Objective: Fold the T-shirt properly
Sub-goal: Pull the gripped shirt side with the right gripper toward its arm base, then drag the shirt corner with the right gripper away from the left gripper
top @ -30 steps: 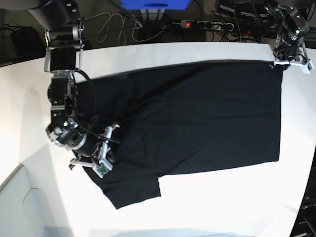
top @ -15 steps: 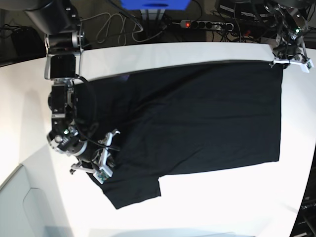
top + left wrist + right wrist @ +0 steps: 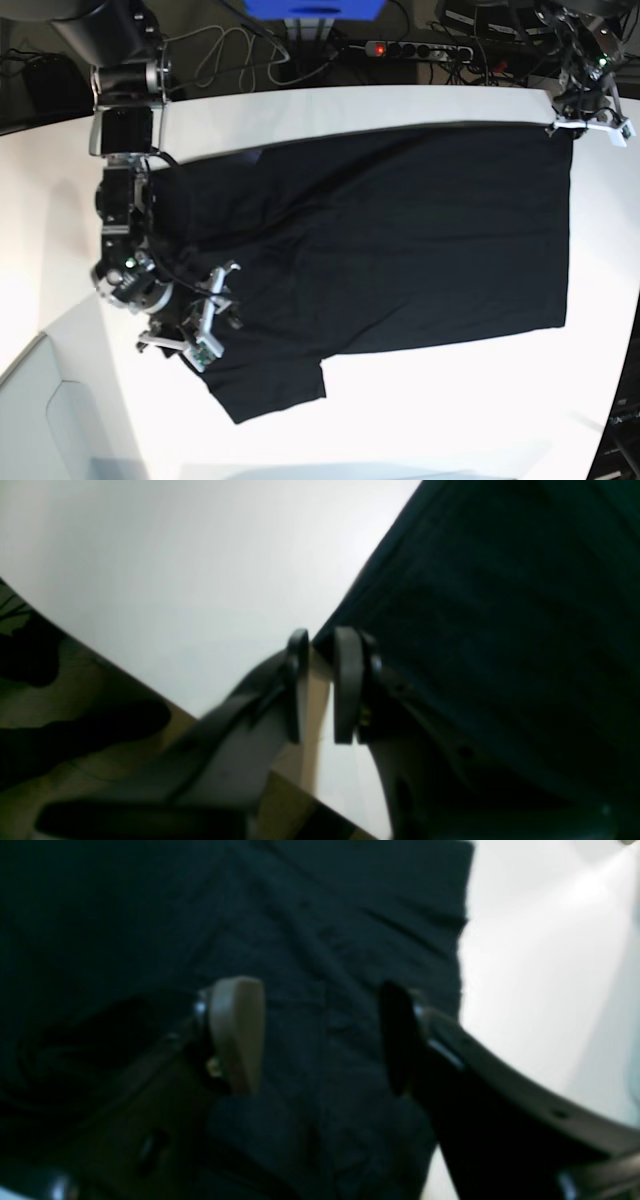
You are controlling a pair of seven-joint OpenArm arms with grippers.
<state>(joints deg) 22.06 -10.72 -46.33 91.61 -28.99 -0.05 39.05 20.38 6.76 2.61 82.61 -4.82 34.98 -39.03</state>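
Note:
The black T-shirt (image 3: 400, 240) lies spread plain side up on the white table (image 3: 450, 400), with a sleeve (image 3: 265, 385) pointing toward the front. My right gripper (image 3: 220, 312) hovers over the shirt's left part, near that sleeve. In the right wrist view this gripper (image 3: 320, 1035) stands open, with wrinkled T-shirt cloth (image 3: 325, 915) under its spread fingers and nothing between them. My left gripper (image 3: 585, 125) is at the shirt's far right corner. In the left wrist view its fingers (image 3: 347, 680) are nearly together, and the T-shirt (image 3: 500, 605) corner ends right at their tips.
A power strip (image 3: 420, 48), loose cables (image 3: 230, 55) and a blue box (image 3: 315, 8) lie behind the table's back edge. A grey panel (image 3: 40, 420) sits at the front left corner. The table's straight edge (image 3: 100, 645) runs close to the left gripper.
My right gripper has opened and let go of the cloth it pinched, shifting slightly toward the front left. The left gripper has stayed at the shirt's corner.

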